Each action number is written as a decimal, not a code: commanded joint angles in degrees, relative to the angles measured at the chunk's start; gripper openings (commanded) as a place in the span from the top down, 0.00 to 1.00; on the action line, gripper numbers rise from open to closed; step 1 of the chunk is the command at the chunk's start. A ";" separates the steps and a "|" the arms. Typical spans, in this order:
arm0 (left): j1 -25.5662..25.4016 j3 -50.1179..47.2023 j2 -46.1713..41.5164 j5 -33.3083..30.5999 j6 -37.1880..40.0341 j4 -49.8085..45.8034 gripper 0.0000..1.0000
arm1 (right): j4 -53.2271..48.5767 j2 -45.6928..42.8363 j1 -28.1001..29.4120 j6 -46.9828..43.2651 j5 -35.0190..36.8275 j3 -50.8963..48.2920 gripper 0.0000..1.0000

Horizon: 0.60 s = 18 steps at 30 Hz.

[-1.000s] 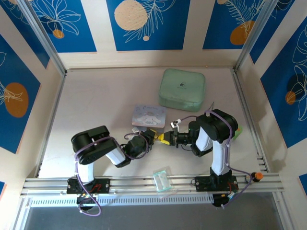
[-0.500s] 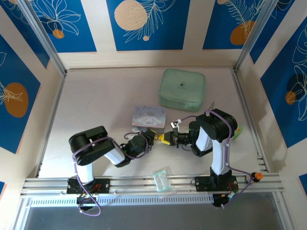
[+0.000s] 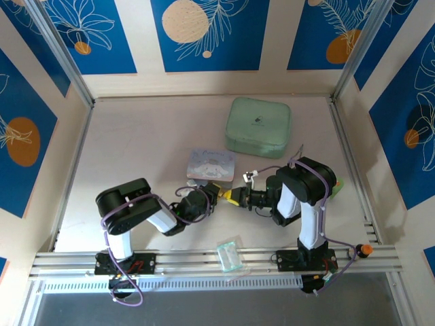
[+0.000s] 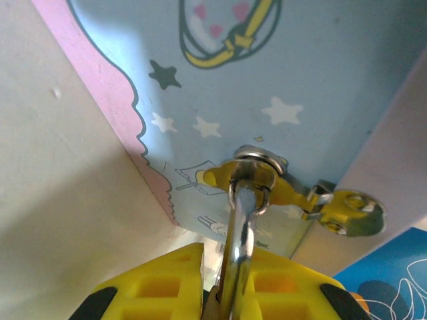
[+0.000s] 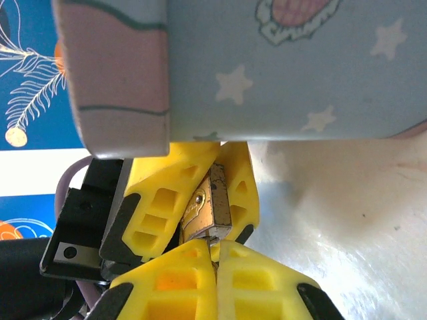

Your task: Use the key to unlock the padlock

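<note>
Right gripper (image 5: pixel 215 257) was closed tip-to-tip at lower centre, key not discernible | padlock (image 5: pixel 205 212) lay touching directly above it, long axis up-frame, bottom end toward right tips | left gripper (image 4: pixel 227 293) was clamped on padlock, shackle (image 4: pixel 239 220) passed through hasp (image 4: pixel 263 159) of tin (image 4: pixel 280 60).

Both arms fold inward, left gripper (image 3: pixel 215 193) and right gripper (image 3: pixel 234 197) clamped, tips nearly meeting.
</note>
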 commanded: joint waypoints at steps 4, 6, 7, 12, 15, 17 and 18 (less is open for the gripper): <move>-1.59 5.87 -6.03 9.48 -2.61 16.50 1.00 | -8.63 2.85 0.49 -2.69 5.35 2.77 1.00; -1.23 5.53 -6.25 9.25 -2.86 16.50 1.00 | -8.63 3.23 -0.27 -2.51 3.78 3.43 1.00; -0.83 5.34 -6.35 9.37 -2.78 16.50 1.00 | -8.62 3.32 -0.37 -2.57 3.45 3.49 1.00; 1.17 5.55 -6.90 10.52 -1.95 16.44 1.00 | -8.60 3.15 -0.08 -2.58 3.23 2.36 1.00; 1.21 6.11 -6.25 11.49 -2.31 16.54 1.00 | -8.64 3.15 -0.48 -2.61 3.02 1.71 1.00; 1.42 5.54 -5.66 11.00 -3.52 16.49 1.00 | -8.65 2.85 -0.68 -2.23 3.12 1.54 1.00; 1.91 5.11 -5.79 10.97 -3.51 16.50 1.00 | -8.60 2.60 -0.57 -2.11 3.26 1.51 1.00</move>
